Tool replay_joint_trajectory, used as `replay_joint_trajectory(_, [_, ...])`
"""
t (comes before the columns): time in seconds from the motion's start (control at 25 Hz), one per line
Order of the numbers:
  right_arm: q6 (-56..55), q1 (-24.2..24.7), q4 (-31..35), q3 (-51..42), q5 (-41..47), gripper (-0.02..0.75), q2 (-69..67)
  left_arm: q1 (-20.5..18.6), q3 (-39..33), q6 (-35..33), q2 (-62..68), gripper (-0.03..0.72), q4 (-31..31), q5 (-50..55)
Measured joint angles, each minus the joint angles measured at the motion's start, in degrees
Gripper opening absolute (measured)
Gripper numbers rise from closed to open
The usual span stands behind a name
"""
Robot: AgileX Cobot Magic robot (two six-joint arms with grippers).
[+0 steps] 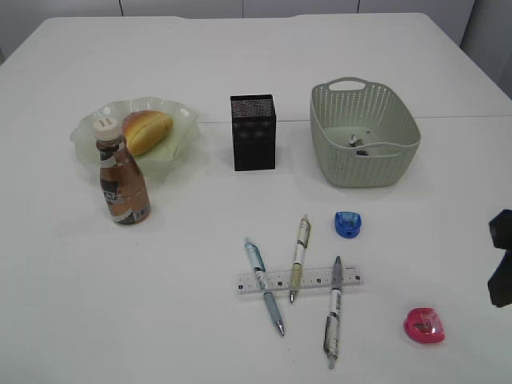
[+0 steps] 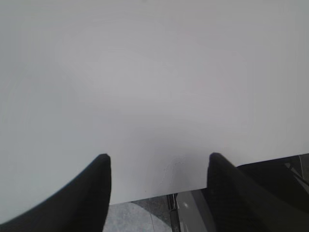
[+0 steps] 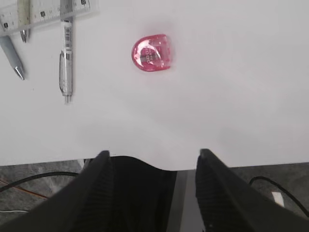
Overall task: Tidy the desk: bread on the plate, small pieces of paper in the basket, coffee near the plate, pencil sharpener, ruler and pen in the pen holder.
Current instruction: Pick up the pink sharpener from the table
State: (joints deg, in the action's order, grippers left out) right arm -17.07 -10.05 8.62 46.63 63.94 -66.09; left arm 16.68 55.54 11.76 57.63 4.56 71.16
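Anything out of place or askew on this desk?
Three pens lie criss-crossed over the ruler, and the blue and pink sharpeners sit loose, all outside the pen holder. Nothing spilled or damaged.

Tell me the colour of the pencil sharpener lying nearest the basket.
Blue: the pencil sharpener shows best in the exterior view.

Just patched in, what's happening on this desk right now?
Nothing is being handled. Both pincers, left and right, hang open and empty at the desk's near edge. The bread is on the plate, the coffee stands beside it, and paper bits lie in the basket. Three pens, the ruler under them, and the blue and pink sharpeners lie outside the pen holder.
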Motion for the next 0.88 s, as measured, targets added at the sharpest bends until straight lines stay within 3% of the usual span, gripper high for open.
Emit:
replay_joint_trajectory(0.56, [0.0,0.0,-1.8,0.0,-15.2,0.436,-10.6,0.0,0.0,0.0,0.0,0.443,-0.1,0.1])
replay_joint_trajectory(0.88, [1.8,0.0,-2.9,0.0,-16.6,0.470,-14.5,0.0,0.0,0.0,0.0,0.435,-0.1,0.1])
